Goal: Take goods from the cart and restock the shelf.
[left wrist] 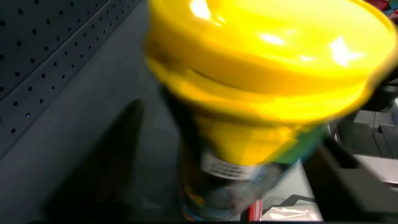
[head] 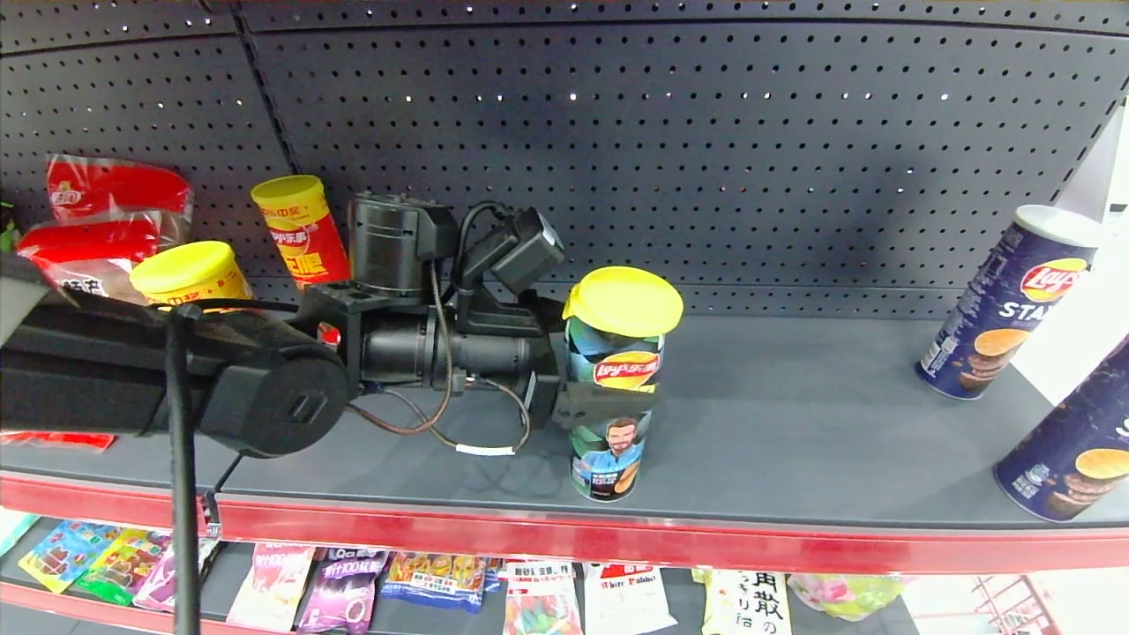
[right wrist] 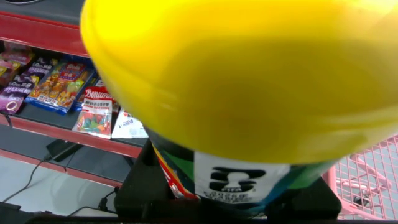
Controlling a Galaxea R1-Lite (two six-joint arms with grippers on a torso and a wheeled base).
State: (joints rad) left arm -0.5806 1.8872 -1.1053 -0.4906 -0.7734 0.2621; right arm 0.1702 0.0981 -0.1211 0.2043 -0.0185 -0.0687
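A chip can with a yellow lid and green-blue wrap stands upright on the grey shelf, near the front edge. My left gripper comes in from the left and is opening around its middle. In the left wrist view the same can appears from above, with a dark finger beside it. In the right wrist view a second yellow-lidded can is held by my right gripper, whose black fingers press its lower body on both sides.
Two dark blue cans lean at the shelf's right end. Yellow cans and red bags sit at the back left. Snack packs lie on the lower shelf. A pink cart is beside the shelving.
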